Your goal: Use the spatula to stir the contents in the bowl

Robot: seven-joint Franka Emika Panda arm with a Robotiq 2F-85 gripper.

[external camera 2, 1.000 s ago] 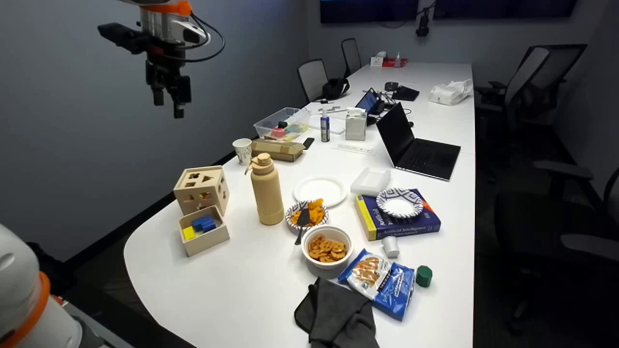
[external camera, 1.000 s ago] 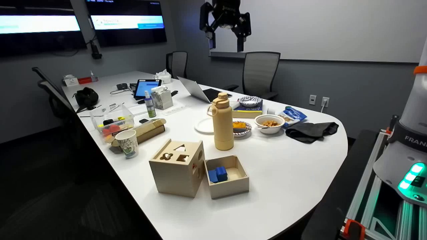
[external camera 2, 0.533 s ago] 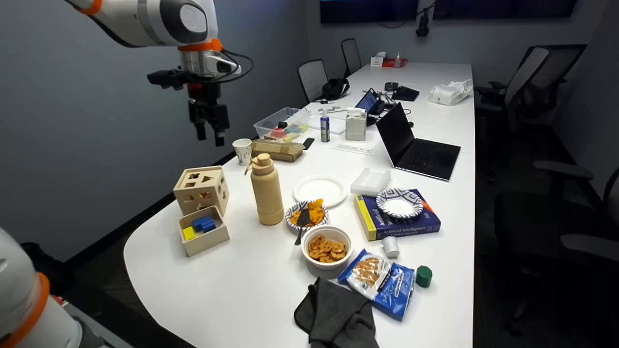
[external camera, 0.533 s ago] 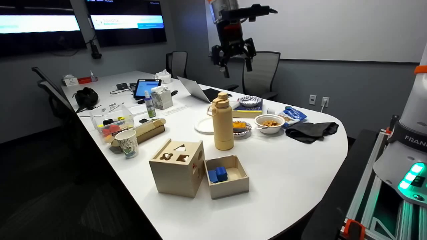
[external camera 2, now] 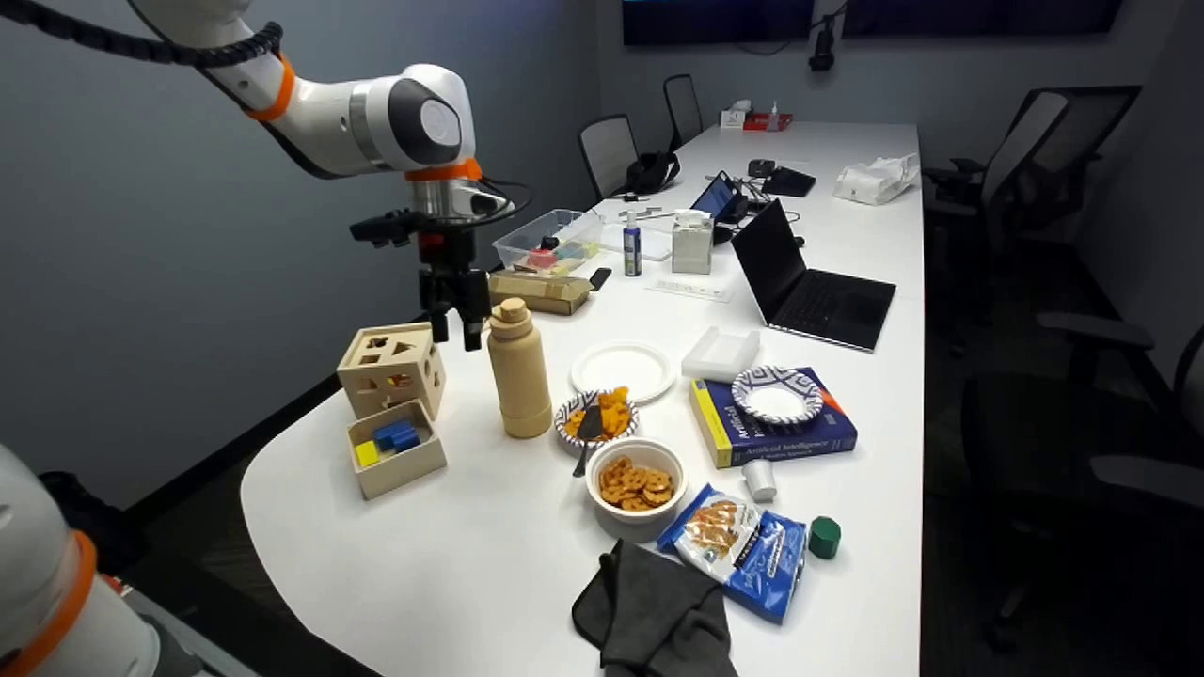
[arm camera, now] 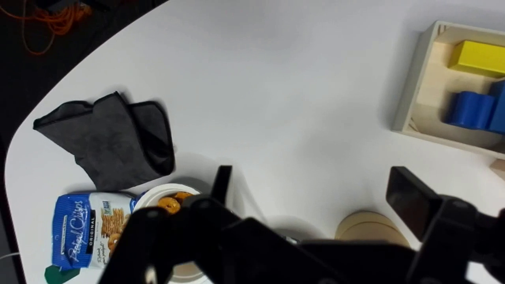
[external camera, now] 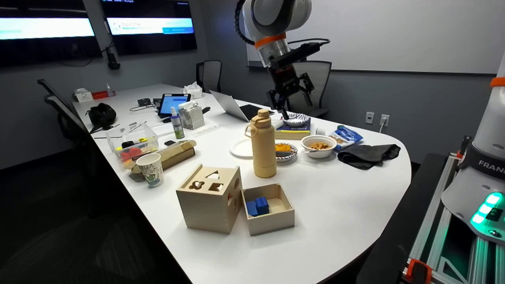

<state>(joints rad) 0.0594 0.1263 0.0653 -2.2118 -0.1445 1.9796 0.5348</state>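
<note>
Table (external camera 2: 451, 574): white, its near end rounded, as seen in an exterior view.
Near end: a dark cloth (external camera 2: 658, 606) is laid.
Left edge: a cube (external camera 2: 385, 369), a tray (external camera 2: 406, 471), a cup (external camera 2: 473, 297), a carton (external camera 2: 550, 296) and a bin (external camera 2: 515, 256) are placed along it.
Right edge: a laptop (external camera 2: 832, 310), a book (external camera 2: 752, 439) and a bag (external camera 2: 738, 553) are set toward it.
Between edges: a bottle (external camera 2: 520, 381), a plate (external camera 2: 623, 369), a dish (external camera 2: 562, 430) and a bowl (external camera 2: 651, 450) are stood.

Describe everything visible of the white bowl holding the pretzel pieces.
The white bowl is round and plain with a wide rim, perhaps paper. It stands upright on the table, partly filled with golden-brown pretzel pieces. The blue snack bag and the handle of the spatula are beside it; contact is unclear. In the wrist view, the gripper hides part of it.
</note>
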